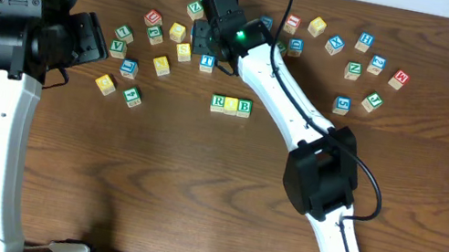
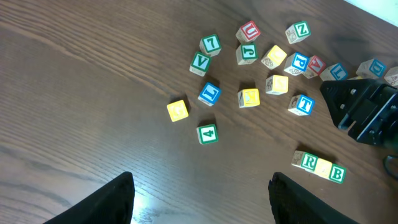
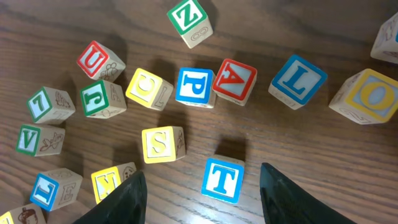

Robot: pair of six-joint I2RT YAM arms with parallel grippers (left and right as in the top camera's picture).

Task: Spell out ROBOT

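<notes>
A row of three blocks, a green R [image 1: 218,102], a yellow block [image 1: 231,104] and a green B [image 1: 245,106], lies mid-table; it also shows in the left wrist view [image 2: 321,167]. My right gripper [image 3: 202,199] is open and hovers over the blue T block [image 3: 221,180], which lies between its fingers, untouched. The T also shows in the overhead view [image 1: 207,62]. A yellow O block [image 3: 372,94] lies to the right, beside a blue I [image 3: 297,81]. My left gripper [image 2: 202,199] is open and empty above bare table at the left.
Several loose letter blocks surround the T: S [image 3: 163,144], P [image 3: 194,87], A [image 3: 235,81], C [image 3: 149,89]. More blocks lie at the back right [image 1: 365,42]. A yellow block [image 1: 105,84] and a green block [image 1: 132,97] lie near the left arm.
</notes>
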